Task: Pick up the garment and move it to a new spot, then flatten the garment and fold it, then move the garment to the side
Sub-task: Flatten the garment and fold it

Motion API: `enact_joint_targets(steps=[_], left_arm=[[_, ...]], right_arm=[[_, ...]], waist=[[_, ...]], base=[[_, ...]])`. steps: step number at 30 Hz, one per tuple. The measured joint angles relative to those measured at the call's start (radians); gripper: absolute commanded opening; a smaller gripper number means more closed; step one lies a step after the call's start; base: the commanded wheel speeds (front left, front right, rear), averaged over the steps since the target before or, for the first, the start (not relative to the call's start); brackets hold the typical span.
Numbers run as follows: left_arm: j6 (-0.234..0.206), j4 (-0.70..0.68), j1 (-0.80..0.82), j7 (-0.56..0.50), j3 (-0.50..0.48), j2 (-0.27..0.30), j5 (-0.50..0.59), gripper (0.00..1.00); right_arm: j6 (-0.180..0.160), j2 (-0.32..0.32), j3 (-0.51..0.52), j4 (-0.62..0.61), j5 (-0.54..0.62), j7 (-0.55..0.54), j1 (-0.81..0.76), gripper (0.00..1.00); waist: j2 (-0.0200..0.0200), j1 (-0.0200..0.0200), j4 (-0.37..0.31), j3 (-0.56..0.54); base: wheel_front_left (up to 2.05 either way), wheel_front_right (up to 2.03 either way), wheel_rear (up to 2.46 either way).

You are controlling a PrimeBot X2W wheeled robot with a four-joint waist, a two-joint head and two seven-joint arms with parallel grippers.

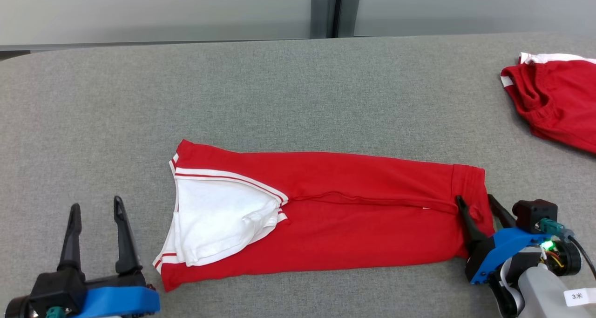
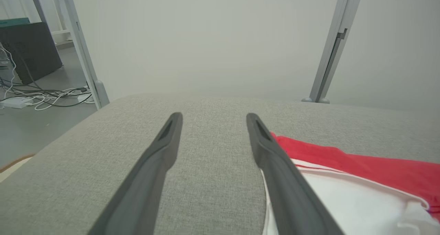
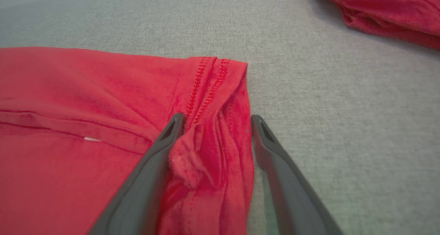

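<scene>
1. Grey woven cloth covers the counter (image 1: pixel 279 85), with a pale wall and a grey post (image 1: pixel 319 11) behind it.
2. The garment (image 1: pixel 354 215) is red with a white panel (image 1: pixel 214 220) at its left end. It lies flat as a long folded band across the middle of the counter, towards the front edge.
3. A second garment (image 1: pixel 554 99), also red, sits well apart at the far right.
4. The left gripper (image 1: pixel 96 203) is spread with nothing between its fingers. It is over bare counter just beside the garment's left end, and in its wrist view one finger runs along the white edge.
5. The right gripper (image 1: pixel 475 198) is also spread, at the garment's right end. It straddles a puckered ridge of the hem (image 3: pixel 209 87) — one finger on the cloth, the other just outside the edge. The cloth looks loose between them, not pinched.
6. Handling, as a judgement: this is thin, light, limp knit. Lifted by one point it would likely sag and fall open, and it would probably drag on the woven counter rather than slide.
7. The best hold is at both short ends together, through all layers. The stitched hem on the right is thicker and should give a firmer bite.
8. The risk is catching only the top layer, which would peel the fold open.
</scene>
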State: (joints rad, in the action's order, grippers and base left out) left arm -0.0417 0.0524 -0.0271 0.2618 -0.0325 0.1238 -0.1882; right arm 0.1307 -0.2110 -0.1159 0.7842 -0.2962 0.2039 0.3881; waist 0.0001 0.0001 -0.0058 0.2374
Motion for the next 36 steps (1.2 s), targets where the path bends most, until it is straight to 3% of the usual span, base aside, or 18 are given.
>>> enact_joint_targets(steps=[4,5,6,13,21,25,30,36], left_arm=[[0.031,0.030,-0.011,0.000,-0.043,-0.031,0.044,1.00],[0.038,0.037,-0.011,0.000,-0.052,-0.035,0.053,1.00],[0.043,0.038,-0.011,0.000,-0.058,-0.038,0.061,1.00],[0.071,0.057,-0.011,0.000,-0.097,-0.058,0.105,1.00],[0.067,0.048,-0.040,0.000,-0.115,-0.066,0.139,1.00],[0.060,0.039,-0.057,0.000,-0.119,-0.067,0.145,1.00],[0.060,0.037,-0.059,0.000,-0.128,-0.069,0.144,1.00],[0.057,0.029,-0.059,0.000,-0.134,-0.070,0.143,1.00]], right_arm=[[0.000,0.017,-0.016,0.040,-0.013,0.004,0.011,1.00],[0.000,0.018,-0.022,0.047,-0.020,0.004,0.014,0.32],[-0.002,0.021,-0.029,0.050,-0.032,0.007,0.015,0.01],[0.001,0.023,-0.056,0.067,-0.088,0.026,0.024,0.00],[0.001,-0.114,0.004,0.107,-0.128,0.025,0.034,0.00],[0.000,-0.149,0.014,0.100,-0.137,0.008,0.036,0.00],[0.000,-0.137,-0.014,0.039,-0.146,-0.004,0.036,0.00],[0.000,-0.058,-0.090,-0.105,-0.149,-0.021,0.017,0.00]], waist=[[-0.0001,-0.0001,-0.001,-0.003],[-0.0001,-0.0001,-0.001,-0.004],[-0.0001,-0.0001,-0.002,-0.005],[0.0000,0.0000,-0.010,-0.026],[0.0000,-0.0001,-0.025,-0.071],[0.0000,0.0000,-0.038,-0.082],[0.0000,-0.0001,-0.046,-0.087],[0.0000,0.0000,-0.044,-0.093]], base=[[0.00,0.00,0.00],[0.00,0.00,0.00],[0.00,0.00,0.00],[0.00,0.00,0.00],[0.00,0.00,0.00],[0.00,0.00,0.00],[0.00,0.00,0.00],[0.00,0.00,0.00]])
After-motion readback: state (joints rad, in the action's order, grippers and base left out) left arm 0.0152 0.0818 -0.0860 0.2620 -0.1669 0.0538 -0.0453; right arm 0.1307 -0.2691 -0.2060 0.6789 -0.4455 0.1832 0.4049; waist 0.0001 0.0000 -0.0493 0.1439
